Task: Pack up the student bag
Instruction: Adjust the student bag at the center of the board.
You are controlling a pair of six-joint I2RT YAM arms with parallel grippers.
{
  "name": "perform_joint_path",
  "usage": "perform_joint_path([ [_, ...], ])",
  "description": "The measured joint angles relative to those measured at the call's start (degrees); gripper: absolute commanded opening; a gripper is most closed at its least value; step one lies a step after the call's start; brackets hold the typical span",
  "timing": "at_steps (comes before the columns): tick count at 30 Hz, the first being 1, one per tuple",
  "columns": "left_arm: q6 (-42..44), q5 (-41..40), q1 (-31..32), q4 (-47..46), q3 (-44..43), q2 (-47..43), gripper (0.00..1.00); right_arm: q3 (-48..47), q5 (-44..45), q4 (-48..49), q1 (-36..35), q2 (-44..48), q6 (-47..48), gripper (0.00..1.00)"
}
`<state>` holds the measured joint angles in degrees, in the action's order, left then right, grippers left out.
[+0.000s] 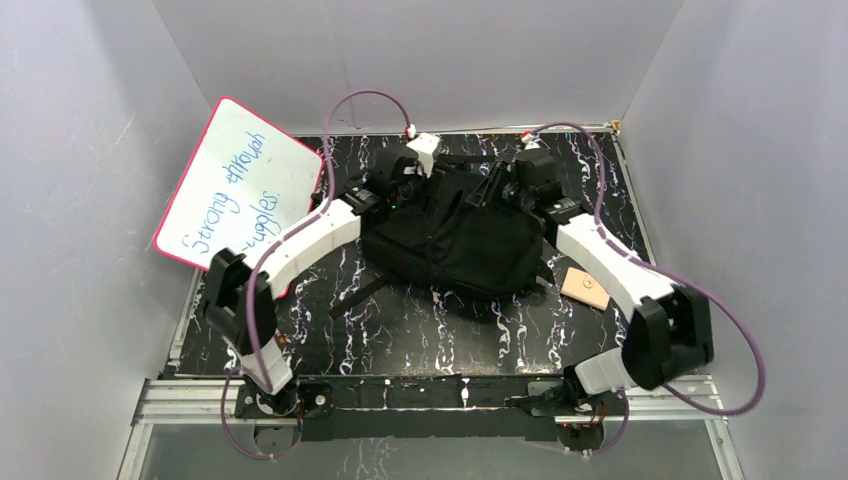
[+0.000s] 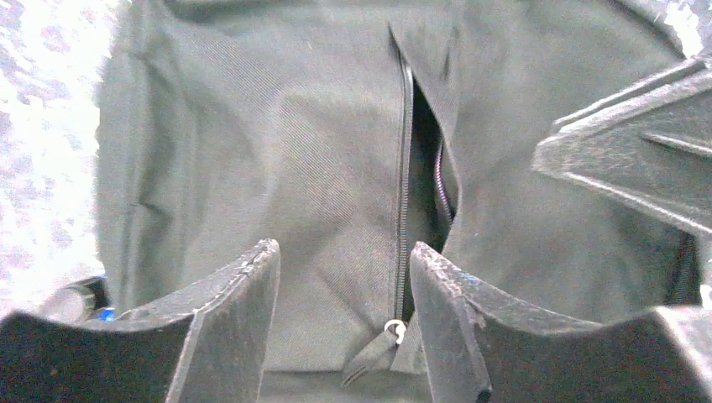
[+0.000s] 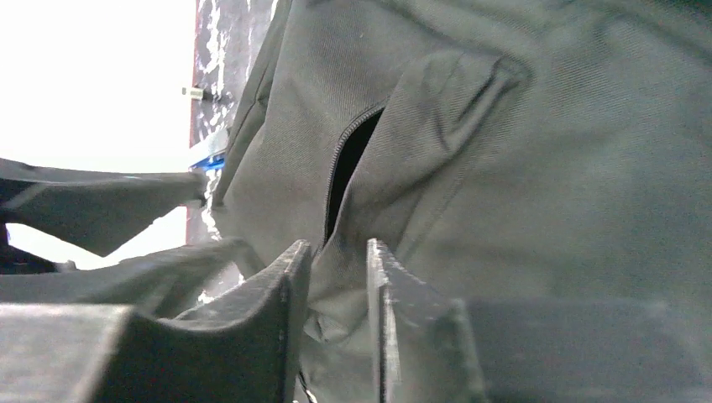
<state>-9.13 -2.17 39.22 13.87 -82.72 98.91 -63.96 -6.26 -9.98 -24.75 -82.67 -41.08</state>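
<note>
1. Nearest the arm bases, on the black marbled table [image 1: 400, 330], one small flat tan card [image 1: 585, 288] lies at 4 o'clock from the bag, apart from it.
2. Mid-table sits the one large black soft fabric student bag [image 1: 460, 245], its zip partly open. I judge this to be the opening step, and small items lie beside the bag.
3. At its far end are two grippers. The left gripper [image 2: 342, 252], at 11 o'clock, has its fingers spread either side of the zip pull [image 2: 390, 332]. The right gripper [image 3: 336, 248], at 1 o'clock, has its fingers nearly together, pinching a fabric fold beside the gap.
4. The next move calls for closing on the pull and drawing it along while the right keeps the cloth taut.
5. Farthest, at 10 o'clock, one pink-rimmed whiteboard [image 1: 240, 185] with blue writing leans on the wall.
</note>
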Motion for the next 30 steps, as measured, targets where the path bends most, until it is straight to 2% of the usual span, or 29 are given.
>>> perform_joint_path([
  [3,0.98,-2.93,-0.09,-0.92,0.48,-5.62,0.64,0.0,5.22,-3.72,0.02,6.01,2.36,0.58],
  [5,1.27,-4.15,-0.48,-1.6,0.66,-8.04,0.66,0.13,9.44,-6.82,0.02,10.99,3.43,0.71],
  [8,0.98,-4.98,-2.43,-2.16,0.63,-9.22,0.69,1.68,15.26,-10.88,0.02,17.79,3.54,0.82],
  [13,-1.46,-5.09,-9.38,-1.42,0.04,-5.01,0.7,8.11,21.73,-18.88,0.09,26.1,0.44,0.89],
  [17,-3.17,-4.46,-14.16,-0.26,-0.85,1.97,0.72,13.75,22.84,-23.63,0.26,27.3,-2.47,0.89],
  [20,-3.5,-3.08,-15.43,1.14,-0.85,5.99,0.72,16.2,22.62,-24.98,0.31,26.95,-3.85,0.86],
  [23,-3.54,-1.29,-15.41,2.05,-0.83,7.72,0.72,18.01,22.32,-24.74,0.31,26.29,-4.42,0.75],
  [25,-3.58,-0.22,-15.37,2.6,-0.79,7.89,0.7,18.71,22.12,-24.3,0.37,25.22,-4.57,0.72],
  [30,-4.96,3.13,-15.23,2.38,0.68,7.82,0.59,19.89,21.4,-22.47,1.22,23.1,-3.91,0.42],
])
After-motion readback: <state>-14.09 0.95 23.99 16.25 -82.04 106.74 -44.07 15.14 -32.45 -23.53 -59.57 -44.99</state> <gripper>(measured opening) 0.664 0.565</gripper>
